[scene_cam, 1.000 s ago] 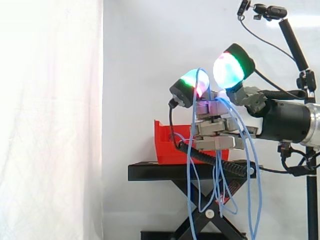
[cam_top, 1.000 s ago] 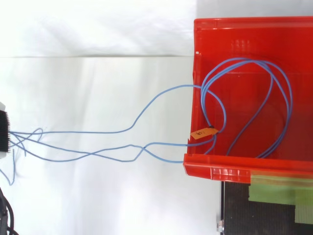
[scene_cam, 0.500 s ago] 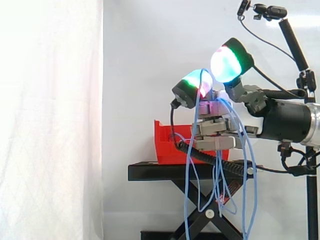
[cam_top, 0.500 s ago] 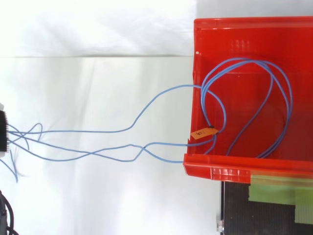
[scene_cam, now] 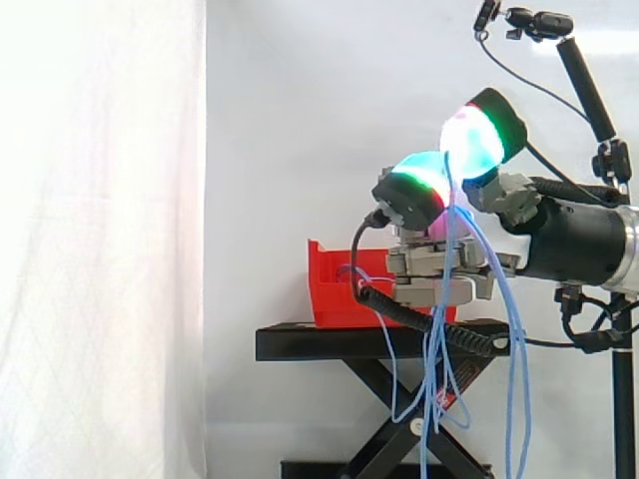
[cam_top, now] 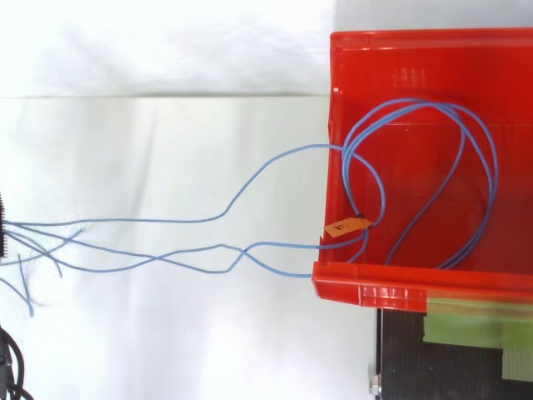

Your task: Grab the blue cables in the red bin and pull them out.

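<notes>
Side view: with the hand (scene_cam: 469, 284) clamped on the blue cables (cam_top: 283, 244), a steady pull away from the red bin (cam_top: 375, 287) should free the loops.

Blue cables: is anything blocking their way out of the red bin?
Nothing visible blocks them. The cables run over the bin wall towards the hand. Loops and an orange tag lie inside the bin; the tag might catch on the wall.

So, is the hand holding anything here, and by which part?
The blue cables, pinched along their mid-length in the hand; their far loops lie in the red bin.
</notes>
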Robot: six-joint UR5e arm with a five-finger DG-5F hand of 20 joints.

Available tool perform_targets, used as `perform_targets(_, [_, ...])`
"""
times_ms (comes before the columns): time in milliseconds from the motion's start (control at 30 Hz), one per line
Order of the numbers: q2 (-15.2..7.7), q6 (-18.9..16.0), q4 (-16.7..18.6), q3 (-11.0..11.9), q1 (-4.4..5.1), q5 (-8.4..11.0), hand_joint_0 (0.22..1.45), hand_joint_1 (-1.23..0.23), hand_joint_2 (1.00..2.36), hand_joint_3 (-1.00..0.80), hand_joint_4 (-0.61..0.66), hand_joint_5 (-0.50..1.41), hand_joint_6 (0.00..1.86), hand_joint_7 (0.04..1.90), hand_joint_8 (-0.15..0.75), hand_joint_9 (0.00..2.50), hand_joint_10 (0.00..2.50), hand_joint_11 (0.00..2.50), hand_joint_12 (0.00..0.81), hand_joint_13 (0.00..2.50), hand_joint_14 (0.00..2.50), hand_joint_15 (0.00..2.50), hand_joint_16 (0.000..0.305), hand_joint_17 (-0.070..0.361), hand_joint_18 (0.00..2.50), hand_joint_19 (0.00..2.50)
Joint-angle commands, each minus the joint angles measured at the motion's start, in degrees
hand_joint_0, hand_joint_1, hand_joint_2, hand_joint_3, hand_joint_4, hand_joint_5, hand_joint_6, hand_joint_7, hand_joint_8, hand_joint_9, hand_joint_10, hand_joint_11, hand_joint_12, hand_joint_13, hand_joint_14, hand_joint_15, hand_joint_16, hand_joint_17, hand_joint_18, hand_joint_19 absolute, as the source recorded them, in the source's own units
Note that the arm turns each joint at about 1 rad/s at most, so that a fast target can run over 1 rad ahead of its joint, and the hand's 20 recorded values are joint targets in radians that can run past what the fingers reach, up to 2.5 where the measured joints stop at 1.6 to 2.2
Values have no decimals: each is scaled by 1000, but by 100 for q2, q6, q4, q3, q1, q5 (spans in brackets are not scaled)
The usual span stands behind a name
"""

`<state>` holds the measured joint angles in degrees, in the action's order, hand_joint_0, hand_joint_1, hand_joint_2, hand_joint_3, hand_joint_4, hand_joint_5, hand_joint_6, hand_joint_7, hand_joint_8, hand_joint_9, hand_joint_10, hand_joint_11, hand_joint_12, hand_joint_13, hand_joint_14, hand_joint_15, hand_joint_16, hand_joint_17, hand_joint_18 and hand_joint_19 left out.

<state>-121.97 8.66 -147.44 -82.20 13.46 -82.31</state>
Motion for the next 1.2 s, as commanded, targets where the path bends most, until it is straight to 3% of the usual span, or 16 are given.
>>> perform_targets(0, [7,-1,-30,-6,-2,-4,799,-903,1000,-1000,23,1063,13,805,167,1323,2,1729,295,966,1853,1242,41,92,1073,1570])
perform_targets(167, [-2,-36,-259,3,7,5,868,-944,1000,-1000,-8,1086,11,885,156,1324,3,1736,293,980,1801,1283,38,86,1076,1569])
perform_targets(833, [-2,-27,-883,3,25,-13,898,-937,1000,-1000,-18,1105,7,947,148,1336,2,1756,284,999,1750,1326,37,84,1088,1564])
perform_targets(1167, [-2,34,-927,3,-2,-21,905,-935,1000,-1000,-10,1103,7,946,149,1335,2,1754,287,1002,1741,1334,37,84,1089,1562])
